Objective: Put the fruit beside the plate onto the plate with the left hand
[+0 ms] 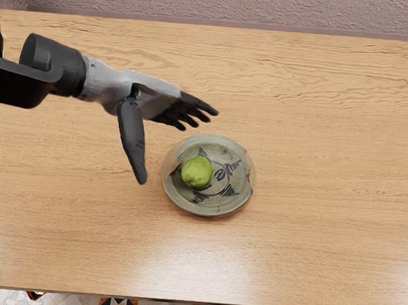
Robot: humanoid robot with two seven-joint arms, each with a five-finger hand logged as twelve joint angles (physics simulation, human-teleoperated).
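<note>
A green round fruit (pixel 197 171) lies inside the grey patterned plate (pixel 236 194), a little left of its middle. My left hand (pixel 165 128) hovers above and to the left of the plate, its arm reaching in from the left edge. The dark fingers (pixel 193 111) are spread and hold nothing, and the thumb points down toward the table beside the plate's left rim. No contact shows between the hand and the fruit. The right arm does not appear.
The plate stands near the middle of a wide wooden table (pixel 335 99). A wall runs behind the far edge, and patterned floor tiles show below the near edge.
</note>
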